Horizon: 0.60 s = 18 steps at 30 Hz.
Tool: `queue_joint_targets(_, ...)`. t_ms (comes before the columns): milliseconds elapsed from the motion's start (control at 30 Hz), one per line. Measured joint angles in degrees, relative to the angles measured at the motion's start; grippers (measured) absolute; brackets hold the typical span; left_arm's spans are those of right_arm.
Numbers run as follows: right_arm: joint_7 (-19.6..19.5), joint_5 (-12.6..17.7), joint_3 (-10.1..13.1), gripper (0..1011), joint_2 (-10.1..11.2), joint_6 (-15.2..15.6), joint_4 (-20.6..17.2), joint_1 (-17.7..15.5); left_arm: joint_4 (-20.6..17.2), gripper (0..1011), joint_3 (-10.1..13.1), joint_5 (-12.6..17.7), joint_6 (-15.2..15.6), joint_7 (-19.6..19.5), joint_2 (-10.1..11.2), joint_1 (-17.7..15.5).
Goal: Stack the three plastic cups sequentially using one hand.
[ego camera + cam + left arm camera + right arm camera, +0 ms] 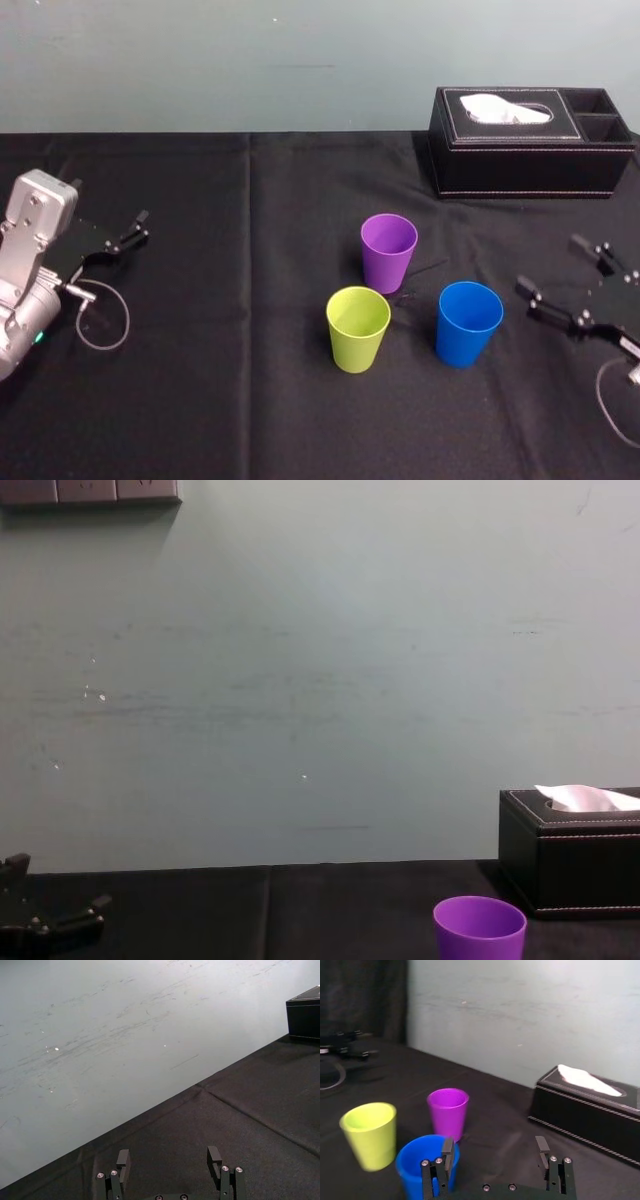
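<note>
Stacking not yet begun: right gripper [552, 264], jaws released, is moving near the blue cup [468, 322], which it must next straddle and grip; left gripper [138, 228] parked far left, jaws also released.

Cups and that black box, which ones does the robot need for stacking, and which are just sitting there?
For the job: purple cup, blue cup and yellow-green cup, all upright and apart; right gripper, open, just right of the blue cup, not touching it.

Just lying about: black tissue box, back right; left gripper, open, parked far left.
</note>
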Motion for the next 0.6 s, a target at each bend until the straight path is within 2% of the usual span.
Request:
queue_joint_targets(167,3.8,0.7,0.3,1000,1.4,-0.1,-0.3,-1.6,0.0,1011,0.0,0.0,0.0,0.0,0.0,0.0)
queue_joint_targets(300,6.5,0.0,-0.6,1000,1.8,0.1,0.3,-1.9,0.0,1012,0.0,0.0,0.0,0.0,0.0,0.0)
queue_joint_targets(467,8.5,-1.0,-1.8,1000,1.2,0.6,1.5,-1.1,0.0,1011,0.0,0.0,0.0,0.0,0.0,0.0)
queue_joint_targets(600,10.3,-1.1,-2.4,1000,-0.1,1.3,3.0,0.1,0.0,1011,0.0,0.0,0.0,0.0,0.0,0.0)
